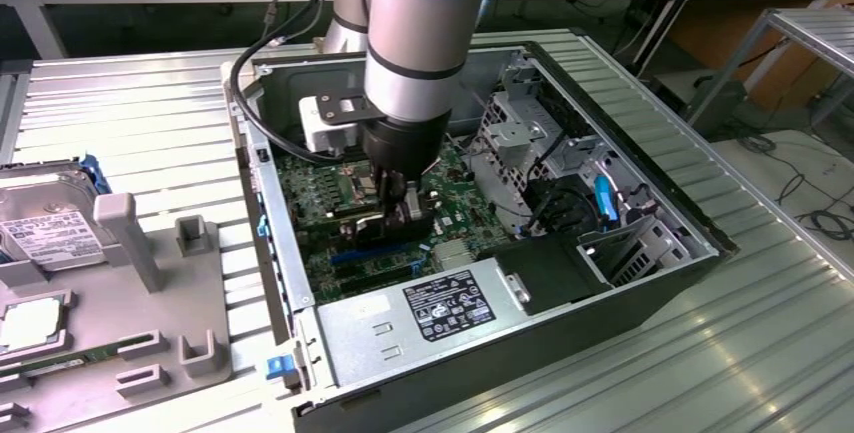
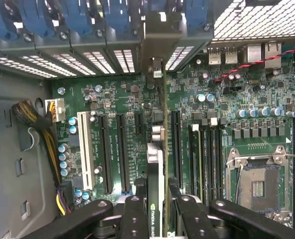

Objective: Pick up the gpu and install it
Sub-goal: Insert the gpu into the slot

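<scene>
Arm reaches down into the open PC case [image 1: 667, 215], which lies on its side on a ribbed metal table [image 1: 134, 123]. Gripper [image 1: 396, 215] is low over the middle of the motherboard [image 1: 350, 185], w/ the fingers [image 2: 134, 219] closed partway on the gpu [image 2: 158, 144], pinching it from both flat sides. Card is held on edge, upright, running from the gripper toward the rear slot-bracket wall of the case; in the wrist view its metal bracket end [image 2: 159, 42] sits up against the row of blue slot clips [image 2: 77, 17]. Its bottom edge lines up w/ the gap between the black expansion slots [image 2: 121, 149] and the next slot toward the RAM side; can't tell if it's seated in a slot or just above. CPU socket [image 2: 259, 177] is open, near the board's far edge from the white PCI slot [image 2: 86, 152]. In the exterior view, the power supply [image 1: 427, 318] fills the case's near corner, the drive cage [image 1: 527, 143] is toward the exterior view's right. Outside the case, toward the exterior view's left, a grey parts tray [image 1: 147, 283] carries a silver hard drive [image 1: 47, 228] at its far edge.
</scene>
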{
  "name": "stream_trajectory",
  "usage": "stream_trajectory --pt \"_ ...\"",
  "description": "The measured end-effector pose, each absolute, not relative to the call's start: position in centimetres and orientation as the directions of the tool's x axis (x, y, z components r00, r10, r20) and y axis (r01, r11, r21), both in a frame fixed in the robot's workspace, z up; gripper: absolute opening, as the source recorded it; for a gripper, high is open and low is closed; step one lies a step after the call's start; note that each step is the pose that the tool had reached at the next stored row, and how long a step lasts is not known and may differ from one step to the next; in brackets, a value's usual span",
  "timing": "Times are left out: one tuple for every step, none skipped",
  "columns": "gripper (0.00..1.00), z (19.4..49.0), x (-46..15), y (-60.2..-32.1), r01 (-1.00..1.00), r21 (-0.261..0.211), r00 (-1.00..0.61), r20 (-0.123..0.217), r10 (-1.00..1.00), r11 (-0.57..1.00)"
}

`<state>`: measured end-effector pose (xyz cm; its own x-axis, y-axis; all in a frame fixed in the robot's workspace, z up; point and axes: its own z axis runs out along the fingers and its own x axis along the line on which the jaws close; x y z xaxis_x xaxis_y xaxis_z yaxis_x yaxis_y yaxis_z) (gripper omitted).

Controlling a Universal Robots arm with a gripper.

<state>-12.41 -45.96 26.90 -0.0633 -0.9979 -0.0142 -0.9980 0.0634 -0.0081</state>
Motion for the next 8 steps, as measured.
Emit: stream_trajectory --pt "0.27 26.90 -12.54 -45.96 -0.998 -0.009 -0.063 -0.014 -0.998 0.063" --pt "0.27 26.90 -12.54 -45.96 -0.998 -0.009 -0.063 -0.014 -0.998 0.063" --pt "0.27 26.90 -12.54 -45.96 -0.998 -0.009 -0.063 -0.014 -0.998 0.063" --pt "0.27 26.90 -12.54 -45.96 -0.998 -0.009 -0.063 -0.014 -0.998 0.063" --pt "0.27 26.90 -12.55 -45.96 -0.998 -0.009 -0.063 -0.014 -0.998 0.063" --pt "0.27 26.90 -12.54 -45.93 -0.998 -0.009 -0.063 -0.014 -0.998 0.063" --pt "0.27 26.90 -12.55 -45.85 -0.998 -0.009 -0.063 -0.014 -0.998 0.063" --pt "0.27 26.90 -12.54 -45.78 -0.998 -0.009 -0.063 -0.014 -0.998 0.063"
